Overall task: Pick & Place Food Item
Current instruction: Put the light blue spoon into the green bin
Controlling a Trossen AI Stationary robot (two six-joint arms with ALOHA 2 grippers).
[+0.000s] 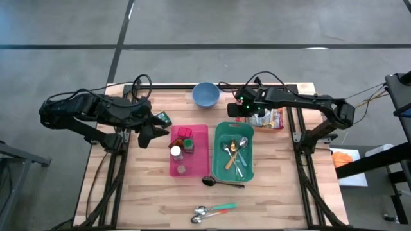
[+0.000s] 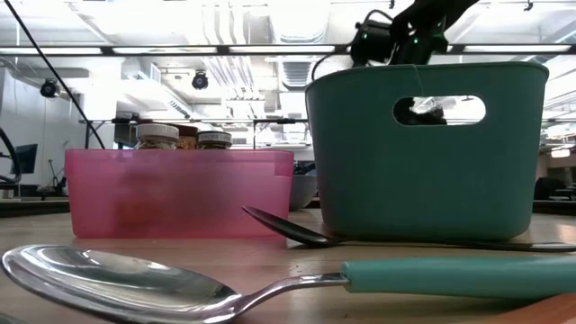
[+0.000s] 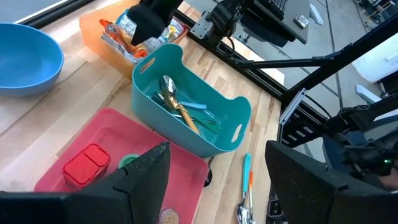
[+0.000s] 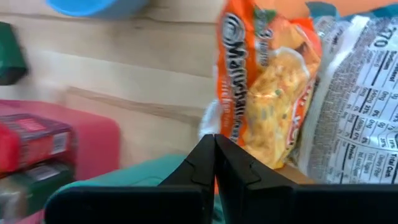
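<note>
holding spoons (image 1: pixel 234 154), teal bin (image 1: pixel 219 163); pink tray (image 1: pixel 200 160), jars (image 1: pixel 176 153)

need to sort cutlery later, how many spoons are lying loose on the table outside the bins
3: a dark spoon lies just in front of the teal bin, and two spoons lie together near the table's front edge. More cutlery sits inside the bin.

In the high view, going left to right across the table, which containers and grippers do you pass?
left gripper → pink bin → teal basket → right gripper → orange tray of snack packets
</note>
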